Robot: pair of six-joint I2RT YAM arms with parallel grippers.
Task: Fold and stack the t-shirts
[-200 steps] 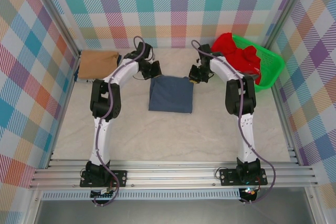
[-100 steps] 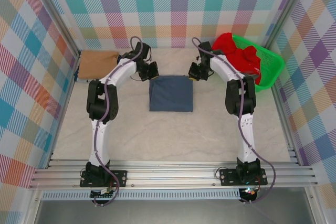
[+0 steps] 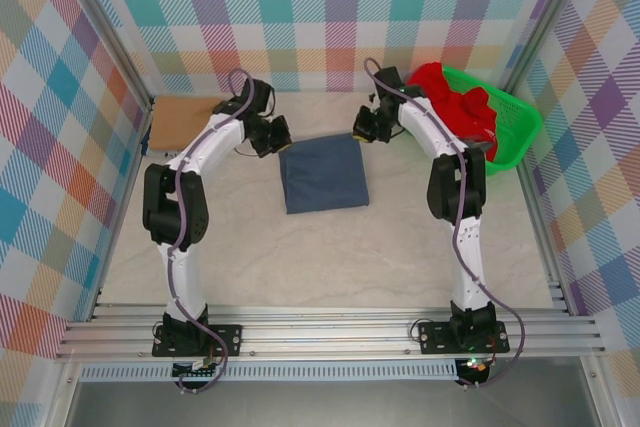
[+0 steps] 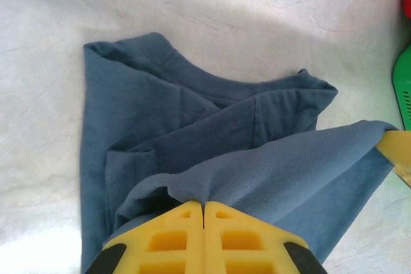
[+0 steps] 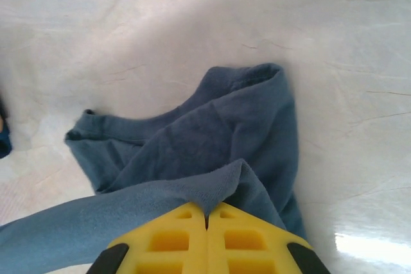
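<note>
The slate-blue t-shirt (image 3: 322,173) lies folded into a rough rectangle at the middle of the table. My left gripper (image 3: 279,134) pinches its far left corner, and the left wrist view has the yellow fingers (image 4: 204,205) shut on a lifted fold of the blue cloth (image 4: 192,133). At the far right corner my right gripper (image 3: 362,124) is likewise shut on the blue fabric (image 5: 212,133), its yellow tips (image 5: 206,215) meeting on a raised edge. A tan t-shirt (image 3: 186,120) lies folded at the back left. Red t-shirts (image 3: 455,107) sit bunched in the green basket.
The green plastic mesh basket (image 3: 521,127) stands at the back right, close to the right arm. Plaid walls close in the table on three sides. An aluminium rail (image 3: 330,332) runs along the near edge.
Both grippers have risen and moved slightly to the left, lifting the blue t-shirt's far edge with them; the shirt now lies slightly skewed. The left arm's elbow has swung outward to the left.
</note>
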